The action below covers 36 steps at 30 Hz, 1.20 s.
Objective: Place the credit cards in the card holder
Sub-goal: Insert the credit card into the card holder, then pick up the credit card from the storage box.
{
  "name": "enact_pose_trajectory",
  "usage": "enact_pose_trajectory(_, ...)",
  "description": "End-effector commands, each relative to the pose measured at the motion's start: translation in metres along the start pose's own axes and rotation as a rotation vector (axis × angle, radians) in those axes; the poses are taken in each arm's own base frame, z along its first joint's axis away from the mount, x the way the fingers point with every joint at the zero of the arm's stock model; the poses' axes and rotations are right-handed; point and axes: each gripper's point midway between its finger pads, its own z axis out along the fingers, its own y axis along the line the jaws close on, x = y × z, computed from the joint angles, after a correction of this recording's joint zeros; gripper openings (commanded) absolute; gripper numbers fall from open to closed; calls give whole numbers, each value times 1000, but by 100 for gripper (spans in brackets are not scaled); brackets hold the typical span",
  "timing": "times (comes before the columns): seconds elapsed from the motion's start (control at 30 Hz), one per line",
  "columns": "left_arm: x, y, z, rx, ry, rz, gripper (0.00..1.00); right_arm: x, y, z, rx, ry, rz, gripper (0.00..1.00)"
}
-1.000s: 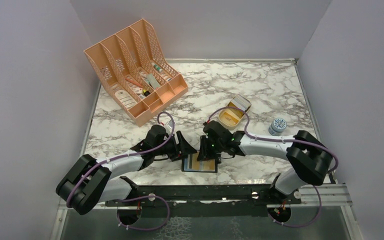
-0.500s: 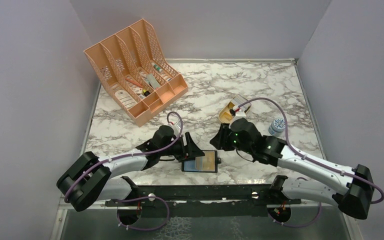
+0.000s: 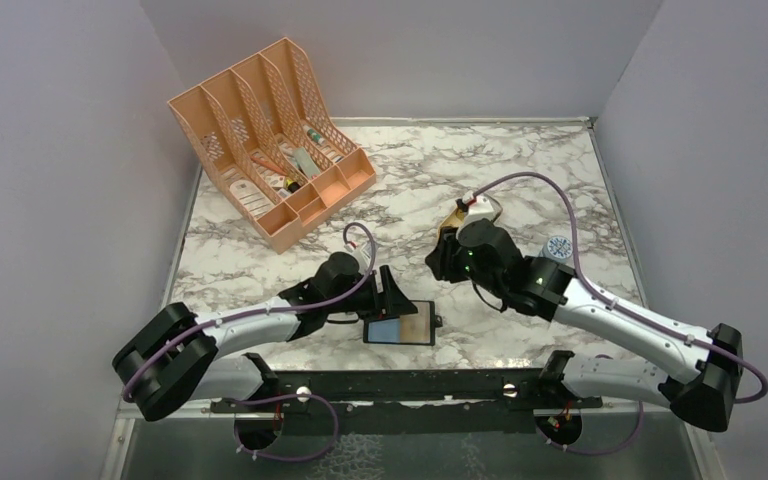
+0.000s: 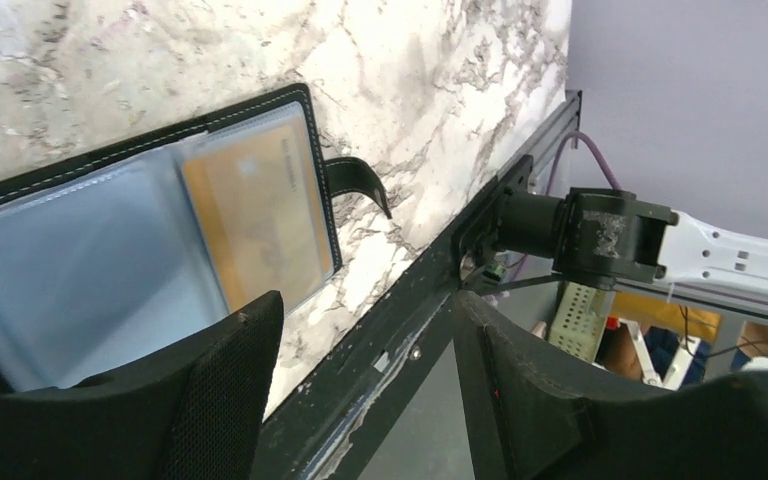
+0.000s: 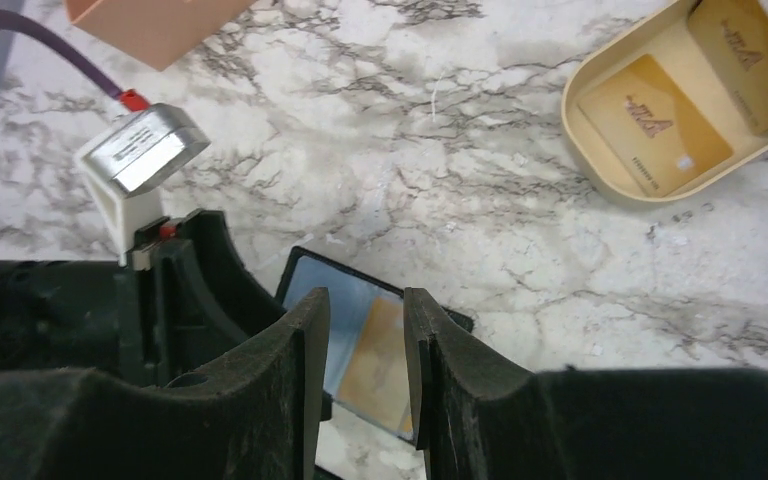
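Marbled desk [image 3: 520, 180] from above: the open card holder [image 3: 400, 326] lies at the near edge, left fingers [image 3: 388, 290] over its back edge; right fingers [image 3: 442, 262] hang farther back. Left wrist: fingers spread, tan credit card [image 4: 260, 215] sleeved inside. Right wrist: fingers narrowly parted, empty; gold tin [image 5: 600, 160] holds two tan cards [image 5: 650, 125].

No wording can be read anywhere. Dark logo-like marks and a line of small print are seen on two tan credit cards [image 5: 650, 125] lying in the gold tin [image 5: 578, 140], but are too blurred to be made out. Faint print is seen on the tan card [image 4: 260, 215] held in the card holder [image 4: 160, 130], likewise illegible
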Motion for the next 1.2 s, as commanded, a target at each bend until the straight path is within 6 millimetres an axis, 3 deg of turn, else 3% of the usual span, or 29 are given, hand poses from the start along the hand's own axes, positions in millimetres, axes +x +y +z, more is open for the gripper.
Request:
enact_pose_trajectory(0.0,-13,11,-9,-110,-58,84,65,-21,-14,9,118,-42,-152,34)
enact_pose_trajectory(0.1,-21,12,-19,-162,-89,145,70,-26,-22,23,182,-32,-245,34)
enact_pose_trajectory(0.17,-26,11,-25,-183,-108,185,80,-31,-40,31,288,-31,-294,34)
enact_pose_trajectory(0.27,-31,9,-32,-212,-118,230,87,-41,-65,45,402,-7,-350,34)
enact_pose_trajectory(0.4,-32,11,-39,-252,-109,275,99,-49,-92,73,415,56,-387,35)
enact_pose_trajectory(0.77,-38,1,-61,-289,-108,361,99,-51,-180,120,713,265,-578,41)
enact_pose_trajectory(1.17,-38,10,-68,-302,-150,351,99,-55,-199,138,772,320,-665,45)
